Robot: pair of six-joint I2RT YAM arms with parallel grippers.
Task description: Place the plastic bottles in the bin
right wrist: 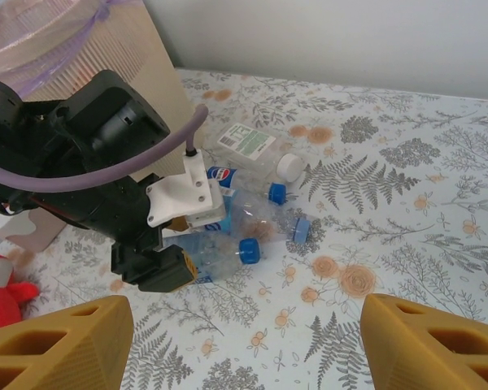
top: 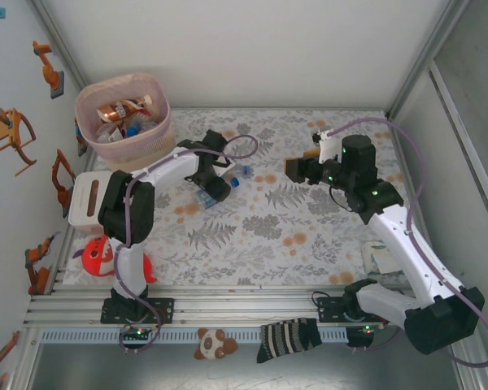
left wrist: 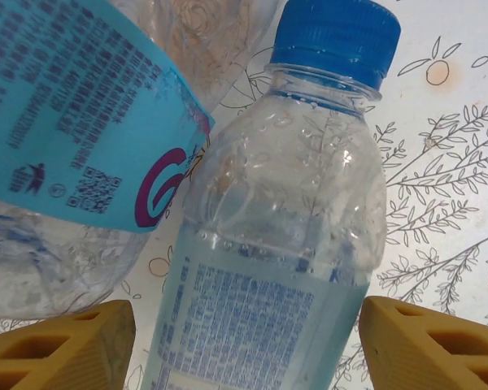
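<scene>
From above, the bin (top: 156, 138) stands at the far left corner of the table (top: 325, 236) with several bottles already inside. The left gripper (top: 214, 193) is down over a small cluster of plastic bottles (top: 242, 171) lying just right of the bin. The right gripper (top: 297, 168) hovers well apart from them.

In the left wrist view, the fingers (left wrist: 65, 349) stand wide on either side of a clear blue-capped bottle (left wrist: 276, 268). Slim gaps show, so nothing is clamped yet. Best to close squarely on the labelled belly, below the shoulder, keeping the neighbouring bottle (left wrist: 57, 122) out of the pinch. That neighbour's cyan label bears a magenta curl like a G or 6 and a QR code; the small print on both is unreadable.

In the right wrist view, that arm's own fingers (right wrist: 65, 341) gape with nothing between them. Among the bottles, one has a green label and another a roundel resembling Pepsi's
</scene>
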